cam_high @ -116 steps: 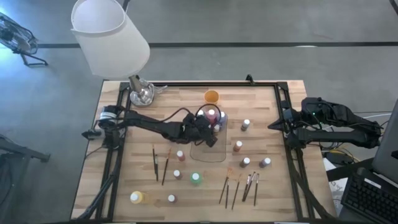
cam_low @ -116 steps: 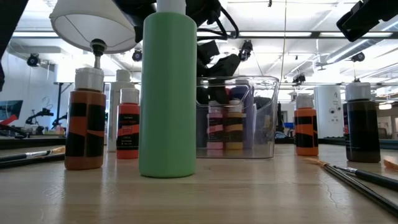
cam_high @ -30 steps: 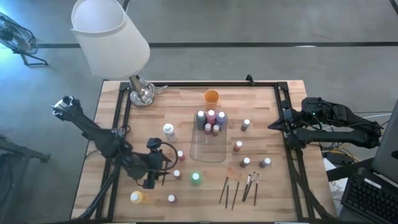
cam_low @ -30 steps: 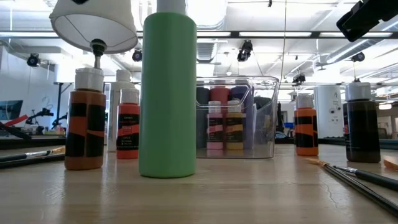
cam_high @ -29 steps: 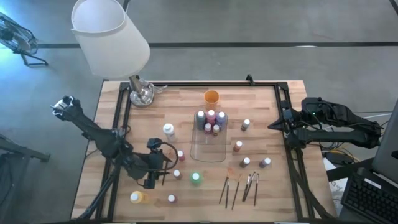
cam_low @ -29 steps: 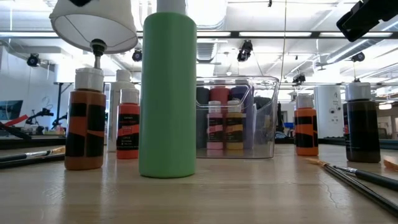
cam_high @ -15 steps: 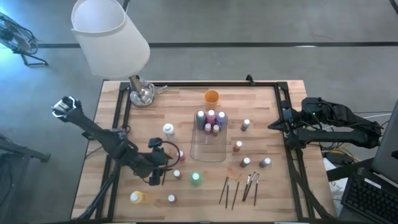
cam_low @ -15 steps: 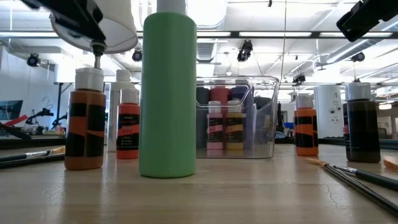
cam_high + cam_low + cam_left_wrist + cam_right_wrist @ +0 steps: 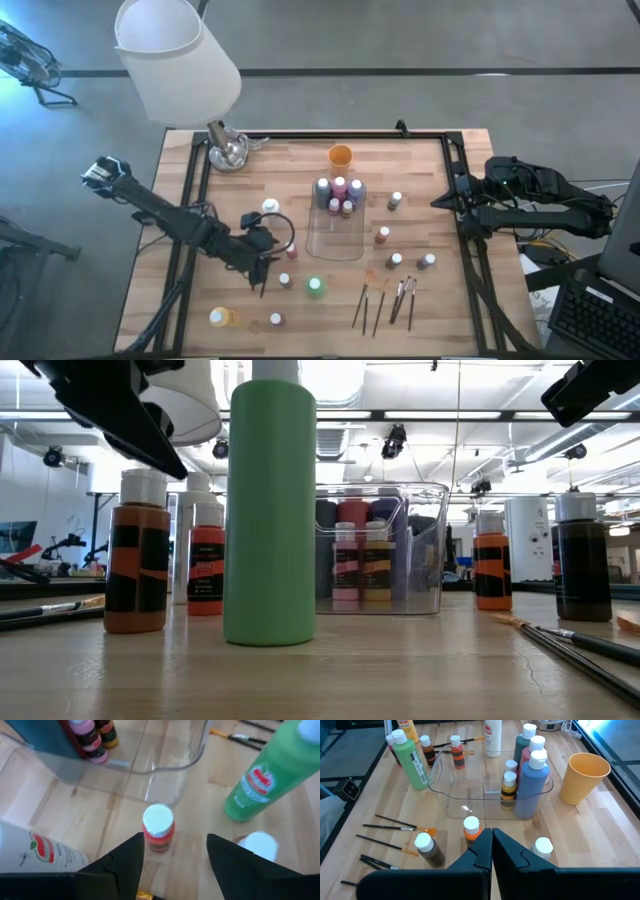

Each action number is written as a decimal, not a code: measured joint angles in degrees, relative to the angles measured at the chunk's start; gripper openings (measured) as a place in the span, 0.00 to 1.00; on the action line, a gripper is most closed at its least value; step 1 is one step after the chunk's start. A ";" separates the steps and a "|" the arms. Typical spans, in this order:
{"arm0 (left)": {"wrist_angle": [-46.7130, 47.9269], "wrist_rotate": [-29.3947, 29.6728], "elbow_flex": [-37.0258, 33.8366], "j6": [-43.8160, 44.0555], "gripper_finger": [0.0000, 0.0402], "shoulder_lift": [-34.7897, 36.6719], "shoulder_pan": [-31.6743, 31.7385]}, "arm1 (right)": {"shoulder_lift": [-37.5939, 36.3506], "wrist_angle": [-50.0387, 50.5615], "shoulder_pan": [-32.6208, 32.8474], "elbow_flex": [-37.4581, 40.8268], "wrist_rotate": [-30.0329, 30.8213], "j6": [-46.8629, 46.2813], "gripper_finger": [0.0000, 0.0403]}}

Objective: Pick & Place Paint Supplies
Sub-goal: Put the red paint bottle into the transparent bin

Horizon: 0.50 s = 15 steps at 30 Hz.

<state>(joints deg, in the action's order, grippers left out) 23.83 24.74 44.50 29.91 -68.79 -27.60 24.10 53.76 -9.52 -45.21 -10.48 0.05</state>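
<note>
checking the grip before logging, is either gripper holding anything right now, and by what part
Nothing is held. The left gripper is open above a small red bottle; the right gripper is shut and empty.

The scene is bright and evenly lit. In the low view the light comes from long ceiling lamps (image 9: 400, 415) in the room behind, and they look a little overexposed. The green bottle (image 9: 269, 510) close to the camera is slightly soft, while the clear tray (image 9: 380, 550) behind it is sharper and shows small reflections on its walls. In the high view the counter (image 9: 420, 180) has only short, weak shadows under the bottles. In the left wrist view the whole picture is somewhat blurred, the left end effector (image 9: 175, 865) is dark, and the tray floor gives pale glare. The right wrist view is clear, with lines bending at the edges.
</note>
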 joint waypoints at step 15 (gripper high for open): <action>-5.88 -0.11 -4.45 -0.09 0.55 0.00 1.95 | -0.02 0.00 0.00 0.00 0.00 0.00 0.02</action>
<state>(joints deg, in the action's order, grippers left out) 17.95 24.62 40.05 29.83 -68.79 -25.65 24.08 53.76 -9.52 -45.21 -10.48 0.05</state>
